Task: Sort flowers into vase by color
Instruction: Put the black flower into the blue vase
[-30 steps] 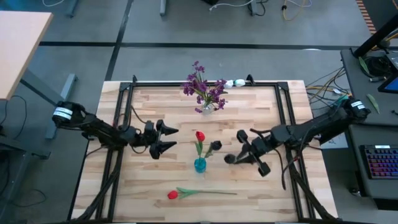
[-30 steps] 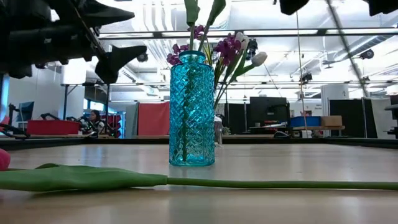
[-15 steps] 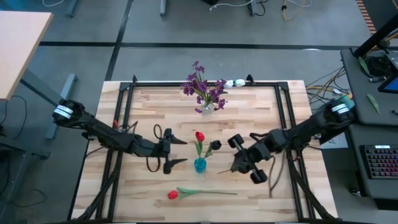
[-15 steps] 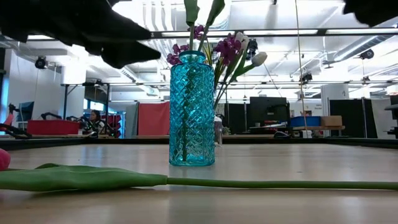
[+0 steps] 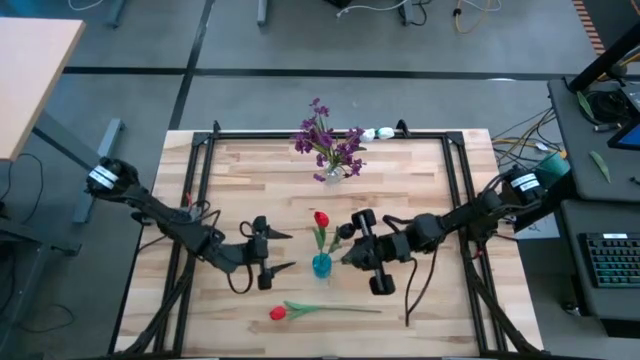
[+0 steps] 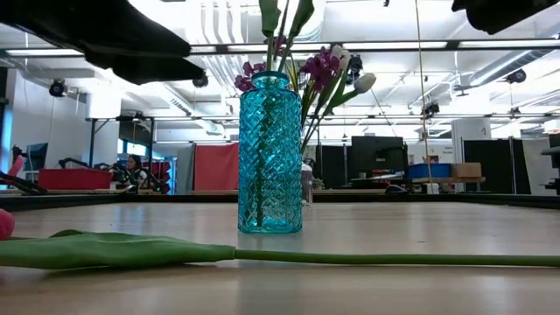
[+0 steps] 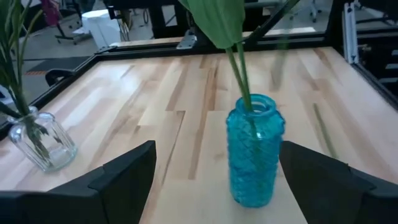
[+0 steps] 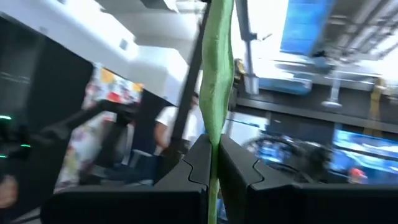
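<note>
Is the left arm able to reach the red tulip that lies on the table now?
Probably yes. The left gripper is open and holds nothing, and the red tulip lies flat on the table just in front of it, with nothing between them. The blue vase stands off to the side.

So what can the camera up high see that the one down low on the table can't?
Only the high view shows the whole red tulip head lying on the wooden table, and all of the open left end effector. Only the low view shows the room behind, with a seated person. Both show the blue patterned glass vase and the purple flowers.
</note>
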Robot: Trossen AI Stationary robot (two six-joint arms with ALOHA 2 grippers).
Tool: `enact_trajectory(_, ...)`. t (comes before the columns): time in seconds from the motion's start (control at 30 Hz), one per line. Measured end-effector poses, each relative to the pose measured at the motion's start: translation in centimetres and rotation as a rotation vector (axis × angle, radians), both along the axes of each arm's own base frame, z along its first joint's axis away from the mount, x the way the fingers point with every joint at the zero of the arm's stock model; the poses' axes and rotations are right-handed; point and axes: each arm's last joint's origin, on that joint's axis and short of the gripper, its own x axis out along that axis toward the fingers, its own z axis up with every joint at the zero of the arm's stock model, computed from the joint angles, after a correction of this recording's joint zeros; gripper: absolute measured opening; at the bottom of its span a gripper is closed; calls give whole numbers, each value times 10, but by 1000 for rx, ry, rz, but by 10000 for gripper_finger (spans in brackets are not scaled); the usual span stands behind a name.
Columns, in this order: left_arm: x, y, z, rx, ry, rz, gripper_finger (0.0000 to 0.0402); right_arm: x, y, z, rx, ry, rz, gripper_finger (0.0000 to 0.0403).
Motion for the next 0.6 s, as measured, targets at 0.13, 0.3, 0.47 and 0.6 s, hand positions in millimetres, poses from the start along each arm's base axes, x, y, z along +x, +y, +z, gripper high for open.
enact_trajectory(0.13, -7, -8, -2, -31, -12, 15, 322, 2, -2, -2, 11, 18, -83, 12)
enact_trajectory(0.3, -13, -17, -2, -68, -29, 22, 322, 6, -2, -9, 7, 51, -115, 12)
enact_trajectory(0.47, -17, -23, -2, -132, -40, 18, 322, 8, -1, -13, -5, 87, -115, 13)
enact_trajectory(0.6, -20, -28, -1, -164, -46, 6, 322, 7, 1, -15, -11, 106, -115, 16)
